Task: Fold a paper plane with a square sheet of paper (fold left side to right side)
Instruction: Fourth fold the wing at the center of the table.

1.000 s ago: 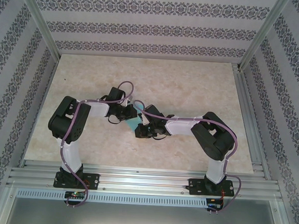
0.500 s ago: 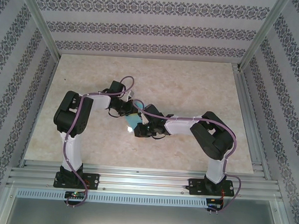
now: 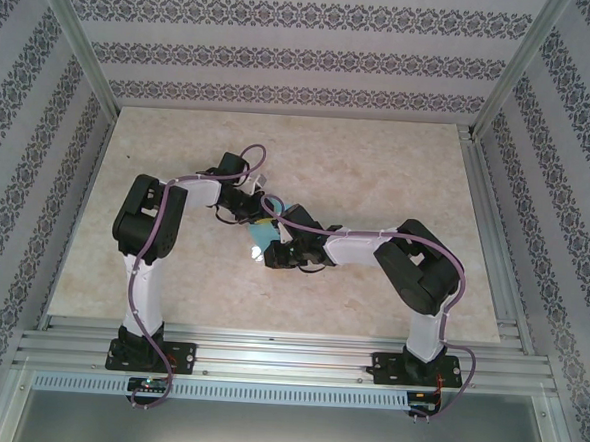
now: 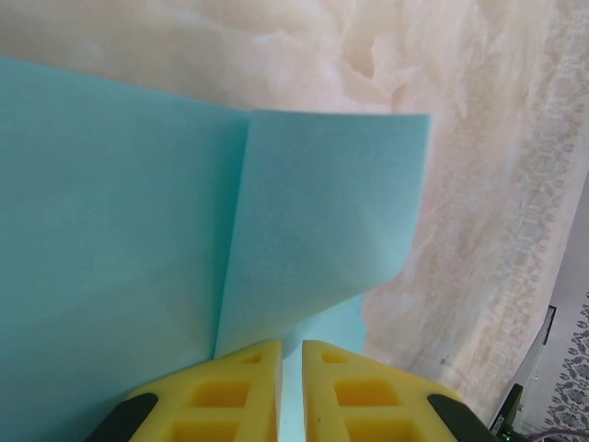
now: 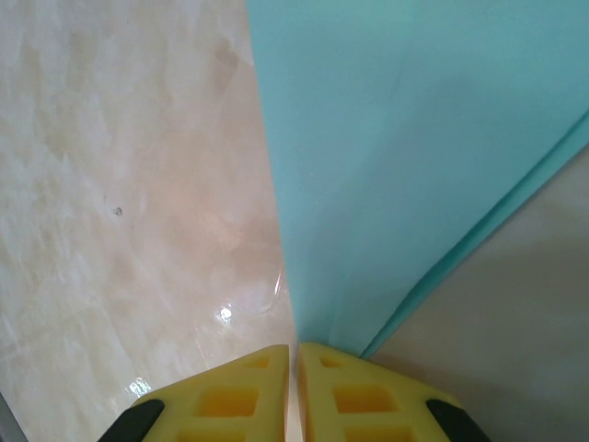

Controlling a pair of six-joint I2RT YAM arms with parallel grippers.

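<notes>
Left gripper [image 4: 292, 345] and right gripper [image 5: 296, 348], each with yellow fingers [image 4: 230, 396] pinched nearly together on an edge of the square sheet of paper [image 4: 110, 230]. Marbled table [image 3: 378, 166]; sheet near the table's centre, partly raised off the table, one flap [image 4: 322, 221] folded over.

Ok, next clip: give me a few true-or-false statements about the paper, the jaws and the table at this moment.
1. The square sheet of paper is turquoise-blue. True.
2. The left jaws stand wide open. False: they are nearly closed, with paper between them.
3. A flap of the sheet is folded over. True.
4. The sheet lies at the table's far edge. False: it sits near the middle of the table.
5. The right jaws are closed at an edge of the sheet. True.
</notes>
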